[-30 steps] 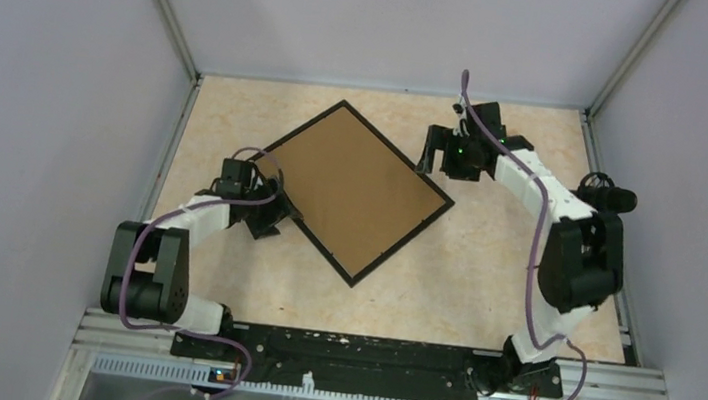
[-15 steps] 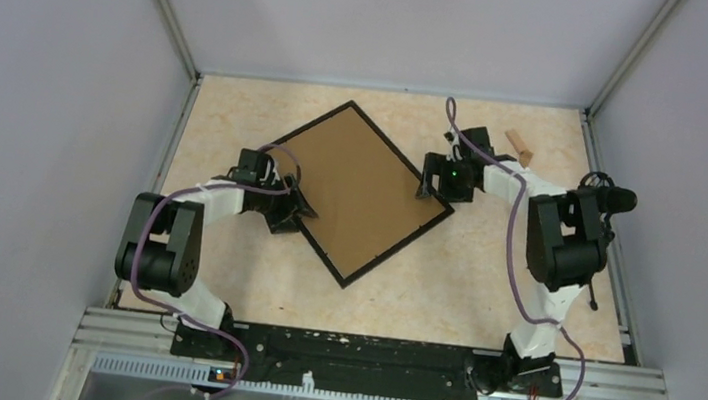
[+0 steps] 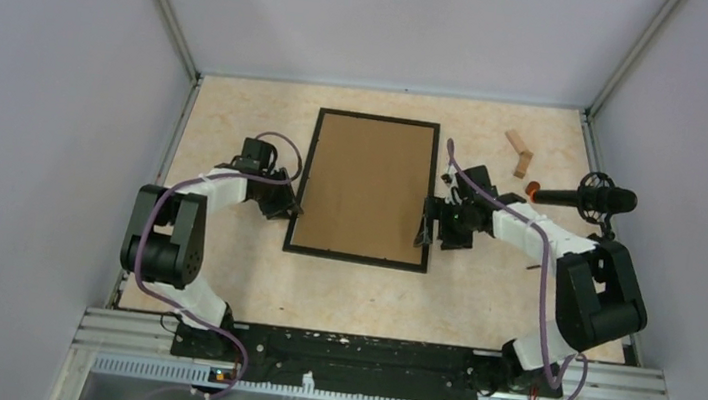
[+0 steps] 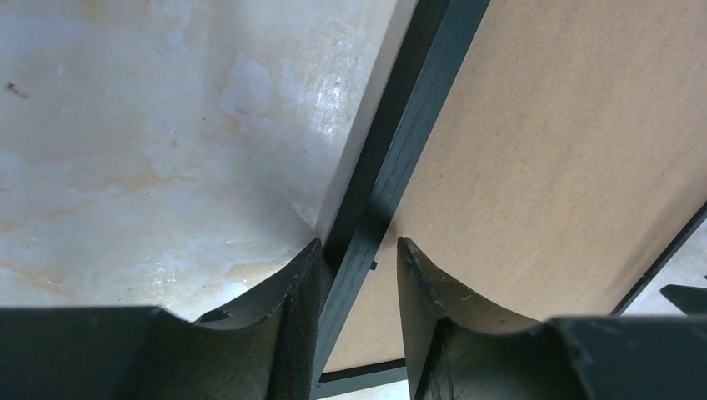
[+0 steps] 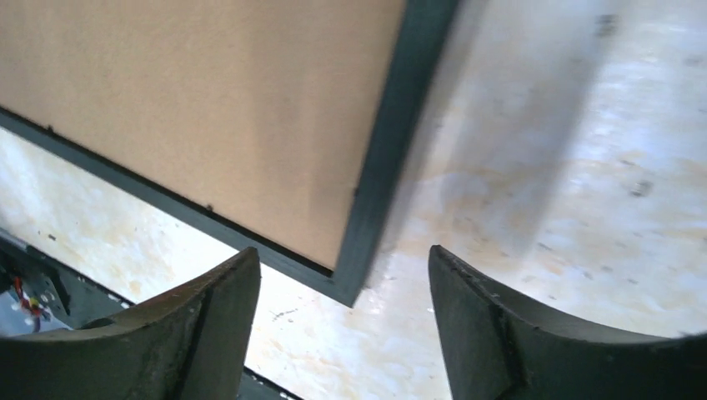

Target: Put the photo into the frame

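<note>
The frame [image 3: 364, 189] lies back up on the table, a brown board inside a thin black edge, its sides square to the table. My left gripper [image 3: 287, 208] is at its left side. In the left wrist view the fingers [image 4: 292, 308] straddle the black rail [image 4: 417, 108] loosely; one touches it and a gap shows at the other. My right gripper [image 3: 424, 233] is open over the frame's near right corner [image 5: 350, 292], with nothing between its fingers [image 5: 483, 317]. The photo is not in view.
Two small wooden blocks [image 3: 518, 153] lie at the far right of the table. An orange-tipped black rod [image 3: 582, 197] sticks in from the right wall. Grey walls close in the table on three sides.
The frame has turned from a diamond position to square with the table and slid slightly to the right. The right gripper moved from near the right corner down along the right side. The left gripper stayed at the left edge.
</note>
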`<state>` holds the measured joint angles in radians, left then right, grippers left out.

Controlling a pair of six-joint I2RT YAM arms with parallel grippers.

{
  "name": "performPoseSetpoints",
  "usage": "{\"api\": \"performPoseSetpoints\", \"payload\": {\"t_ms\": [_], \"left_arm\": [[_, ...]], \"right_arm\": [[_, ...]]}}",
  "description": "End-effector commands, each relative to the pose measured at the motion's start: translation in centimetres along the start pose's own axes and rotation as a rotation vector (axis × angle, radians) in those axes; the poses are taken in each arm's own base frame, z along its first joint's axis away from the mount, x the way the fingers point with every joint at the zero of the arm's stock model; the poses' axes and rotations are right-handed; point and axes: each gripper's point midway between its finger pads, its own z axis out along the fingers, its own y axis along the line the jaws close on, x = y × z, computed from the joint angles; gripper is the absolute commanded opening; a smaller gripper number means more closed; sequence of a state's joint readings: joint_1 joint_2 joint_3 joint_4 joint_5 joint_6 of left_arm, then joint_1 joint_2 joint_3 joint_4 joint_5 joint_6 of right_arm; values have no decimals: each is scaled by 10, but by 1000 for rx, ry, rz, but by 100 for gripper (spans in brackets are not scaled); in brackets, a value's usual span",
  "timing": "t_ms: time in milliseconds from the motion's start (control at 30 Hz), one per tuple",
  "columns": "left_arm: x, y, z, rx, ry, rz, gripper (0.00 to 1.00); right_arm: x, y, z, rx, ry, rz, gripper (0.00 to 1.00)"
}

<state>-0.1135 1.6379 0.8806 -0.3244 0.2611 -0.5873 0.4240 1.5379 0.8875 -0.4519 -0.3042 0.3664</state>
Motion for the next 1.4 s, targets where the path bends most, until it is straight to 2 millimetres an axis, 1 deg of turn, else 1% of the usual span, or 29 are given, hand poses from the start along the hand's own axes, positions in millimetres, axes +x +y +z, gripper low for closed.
{"api": "performPoseSetpoints", "payload": {"t_ms": [0, 100, 233, 267, 333, 400, 500, 633, 733, 867, 1000, 1100, 1233, 1367], "left_arm": [[15, 42, 14, -175, 47, 40, 42], [13, 42, 15, -179, 47, 45, 39], [10, 43, 16, -190, 57, 62, 32], [10, 45, 17, -201, 58, 63, 32], [11, 48, 19, -214, 62, 64, 30], [14, 51, 21, -221, 71, 61, 26], [17, 55, 23, -232, 80, 56, 18], [17, 58, 21, -245, 69, 58, 9], [17, 59, 20, -253, 64, 61, 5], [17, 60, 21, -252, 69, 63, 0], [18, 59, 21, -251, 72, 65, 0], [17, 59, 21, -249, 72, 66, 0], [18, 59, 21, -247, 73, 66, 0], [18, 58, 21, -242, 75, 65, 0]], "right_arm": [[-26, -19, -24, 84, -57, 42, 68], [-29, -23, -23, 85, -58, 51, 64], [-25, -24, -12, 71, -21, 50, 58], [-25, -25, -10, 74, -16, 50, 55], [-26, -27, -6, 81, -12, 44, 53], [-28, -32, -2, 103, -2, 37, 47], [-29, -36, 2, 120, 12, 35, 42], [-31, -34, 7, 105, 12, 34, 42], [-33, -35, 11, 106, 14, 34, 42], [-32, -32, 16, 84, 23, 37, 42], [-28, -27, 16, 54, 28, 31, 42], [-21, -27, 17, 52, 47, 37, 42], [-11, -28, 22, 40, 67, 44, 42], [-6, -27, 27, 32, 78, 47, 41]]}}
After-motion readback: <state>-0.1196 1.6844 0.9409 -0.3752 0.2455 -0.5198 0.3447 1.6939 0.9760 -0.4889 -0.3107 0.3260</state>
